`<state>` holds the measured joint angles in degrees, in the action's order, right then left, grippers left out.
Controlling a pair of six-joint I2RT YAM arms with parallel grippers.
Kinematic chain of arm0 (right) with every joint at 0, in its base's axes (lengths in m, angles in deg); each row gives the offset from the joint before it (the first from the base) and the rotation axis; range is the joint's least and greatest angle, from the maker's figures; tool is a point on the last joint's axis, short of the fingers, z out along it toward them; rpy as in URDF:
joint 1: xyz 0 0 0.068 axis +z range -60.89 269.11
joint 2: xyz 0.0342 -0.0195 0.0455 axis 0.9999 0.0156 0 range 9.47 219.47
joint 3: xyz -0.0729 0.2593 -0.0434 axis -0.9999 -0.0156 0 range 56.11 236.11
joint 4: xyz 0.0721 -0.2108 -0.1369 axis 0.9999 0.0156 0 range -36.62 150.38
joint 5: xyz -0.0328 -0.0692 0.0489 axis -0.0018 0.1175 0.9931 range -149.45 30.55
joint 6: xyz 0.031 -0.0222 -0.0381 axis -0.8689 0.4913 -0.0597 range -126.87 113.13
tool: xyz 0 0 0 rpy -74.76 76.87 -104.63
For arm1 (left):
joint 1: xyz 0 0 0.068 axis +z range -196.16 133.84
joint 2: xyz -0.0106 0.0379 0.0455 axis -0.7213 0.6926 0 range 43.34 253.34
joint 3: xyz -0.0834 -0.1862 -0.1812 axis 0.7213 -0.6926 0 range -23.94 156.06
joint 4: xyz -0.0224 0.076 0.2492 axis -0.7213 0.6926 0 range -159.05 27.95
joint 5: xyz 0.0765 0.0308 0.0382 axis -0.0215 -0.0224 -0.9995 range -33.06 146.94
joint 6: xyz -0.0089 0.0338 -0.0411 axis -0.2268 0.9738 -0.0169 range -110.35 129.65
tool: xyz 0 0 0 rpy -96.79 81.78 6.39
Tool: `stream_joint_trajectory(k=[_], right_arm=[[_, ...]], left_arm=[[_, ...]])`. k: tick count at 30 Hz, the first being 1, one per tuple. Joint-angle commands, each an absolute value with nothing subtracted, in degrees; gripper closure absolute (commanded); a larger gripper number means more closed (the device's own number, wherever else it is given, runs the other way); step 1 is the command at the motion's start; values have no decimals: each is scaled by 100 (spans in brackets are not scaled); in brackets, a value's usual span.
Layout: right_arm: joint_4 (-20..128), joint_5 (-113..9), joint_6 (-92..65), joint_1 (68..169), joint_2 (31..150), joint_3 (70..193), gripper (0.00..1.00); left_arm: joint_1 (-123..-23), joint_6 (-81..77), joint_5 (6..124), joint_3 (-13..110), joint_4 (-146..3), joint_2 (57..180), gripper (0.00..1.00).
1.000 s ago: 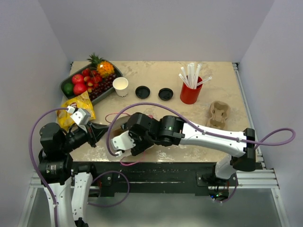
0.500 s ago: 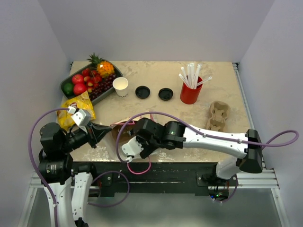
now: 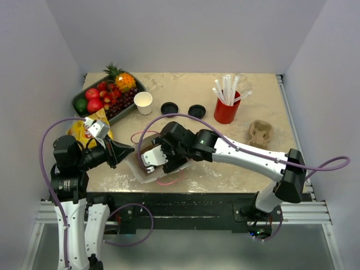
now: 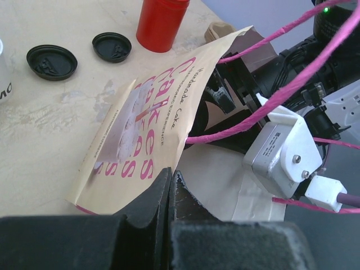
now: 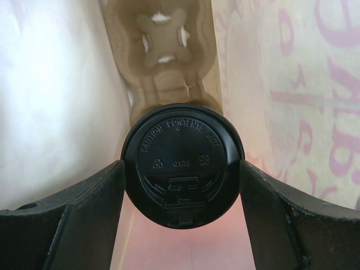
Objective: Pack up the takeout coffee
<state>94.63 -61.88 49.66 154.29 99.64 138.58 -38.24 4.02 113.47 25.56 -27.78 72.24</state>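
The right gripper (image 5: pixel 181 171) has come down a little from over the bag, where it hung a second ago. It now reaches into the mouth of the bag (image 4: pixel 149 132), more of which shows around it from above. Its jaws stand wide, one finger pressed on each side of a round black lid (image 5: pixel 180 152). The lid is embossed with lettering and a recycling mark, faces the wrist camera squarely and fills the gap from pad to pad. Whatever sits below the lid is hidden. It is inside the bag, just in front of a brown pulp carrier (image 5: pixel 163 62) lying deeper in. The left gripper (image 4: pixel 170 177) is clamped tight on the bag's left edge, as before. A bare white cup (image 3: pixel 143 102) stands well apart by the fruit tray (image 3: pixel 84 95).
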Motion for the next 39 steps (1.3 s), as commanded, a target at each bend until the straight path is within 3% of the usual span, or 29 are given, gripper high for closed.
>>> stream_joint_trajectory(k=[1,17,39], right_arm=[[9031,-5813,5017,15336,10087,14031,100],[7175,-5971,4252,14808,10175,13196,100],[8254,-4583,1863,14114,11889,15110,100]], left_arm=[[-3781,77,11530,2493,-3161,7304,100],[-3781,930,11460,2572,-2529,7699,100],[-3781,1317,10730,3090,-2440,8631,100]])
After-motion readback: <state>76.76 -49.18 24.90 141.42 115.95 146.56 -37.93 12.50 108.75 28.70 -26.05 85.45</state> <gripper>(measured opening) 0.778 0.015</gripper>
